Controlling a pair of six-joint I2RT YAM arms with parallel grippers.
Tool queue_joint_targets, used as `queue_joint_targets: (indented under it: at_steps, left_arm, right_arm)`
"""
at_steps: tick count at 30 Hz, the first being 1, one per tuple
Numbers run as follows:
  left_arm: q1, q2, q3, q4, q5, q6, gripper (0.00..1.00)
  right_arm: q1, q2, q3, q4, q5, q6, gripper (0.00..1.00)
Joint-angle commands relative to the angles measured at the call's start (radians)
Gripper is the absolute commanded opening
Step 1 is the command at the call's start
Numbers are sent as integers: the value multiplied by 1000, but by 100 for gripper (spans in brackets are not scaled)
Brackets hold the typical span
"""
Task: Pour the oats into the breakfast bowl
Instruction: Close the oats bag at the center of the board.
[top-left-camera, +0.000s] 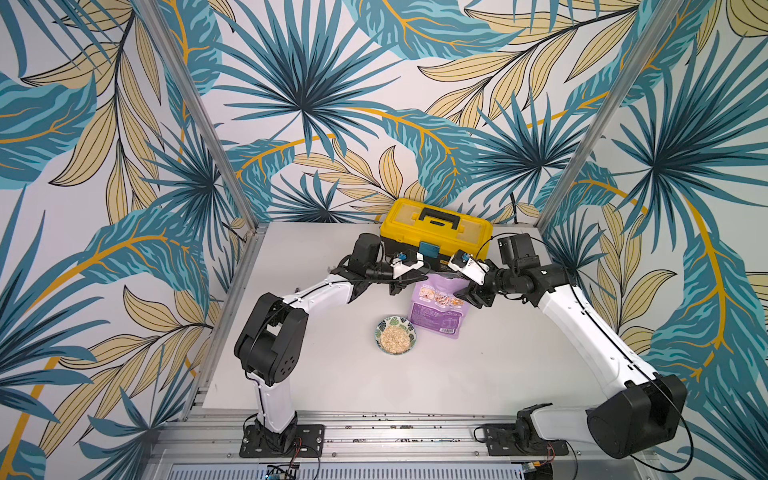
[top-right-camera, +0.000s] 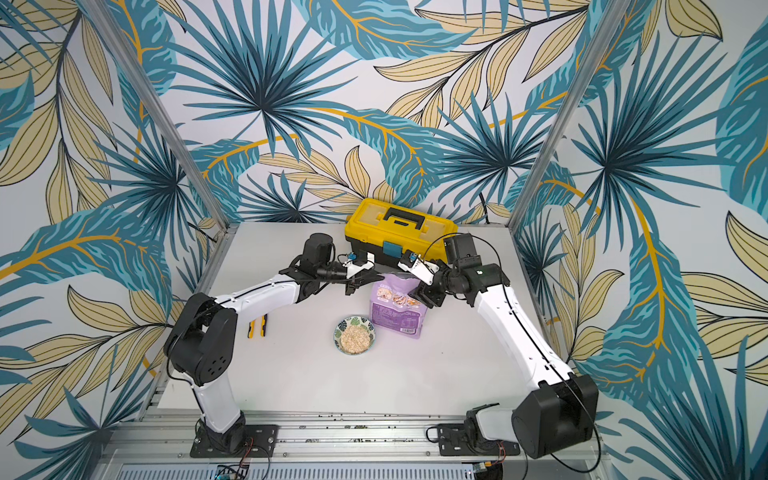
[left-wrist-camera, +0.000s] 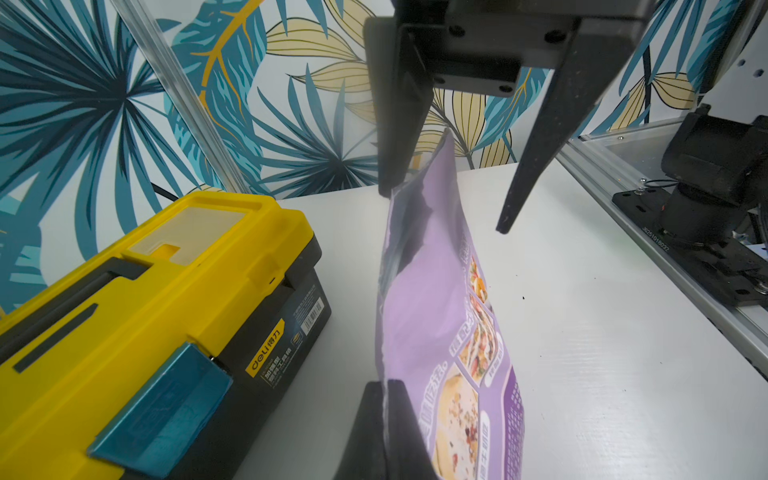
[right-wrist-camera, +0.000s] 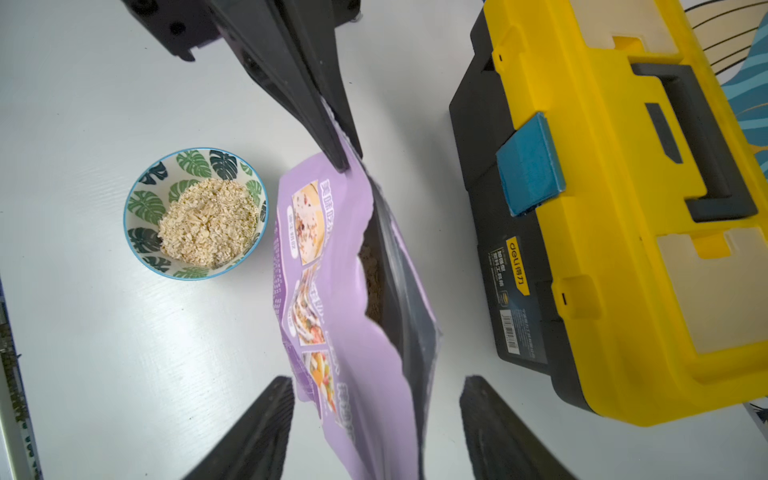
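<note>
And the oats (right-wrist-camera: 208, 222) are heaped in the leafy bowl (right-wrist-camera: 145, 203) on the table (top-left-camera: 332, 374), the purple pouch (top-left-camera: 436, 316) standing upright just beside it, one top corner pinched by the left fingers (left-wrist-camera: 365, 428), the right fingers (right-wrist-camera: 257, 428) spread wide around the other.

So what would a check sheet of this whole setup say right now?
Surface: white table, no spill seen.
Job's things: oats heaped in the breakfast bowl; purple pouch upright beside it, top open.
Clutter: yellow toolbox behind the pouch, shut; yellow-handled tool lying apart.
Grippers: left gripper, fingers shut on the pouch's top corner; right gripper, fingers apart around the other corner.
Cables: black cable loops beyond the table's edge.
Surroundings: leaf-print walls, metal frame posts.
</note>
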Motion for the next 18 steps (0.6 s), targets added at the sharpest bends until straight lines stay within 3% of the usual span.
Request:
queue_joint_targets:
  at_steps: [1,4,9,18]
  left_arm:
    - [1,-43,-6,185,42,-19,0]
    - [1,-40,-6,195,45,-18,0]
    - [0,-38,-3,188,50,-11,0]
    - [0,-42,2,119,49,40,0]
  right_arm:
    - [16,67,51,-60,-21,0,70]
    - [32,127,104,-88,-16,-9,69]
    - [47,196,173,-136,-35,-9,52]
    - [46,178,160,-149,1,-11,0]
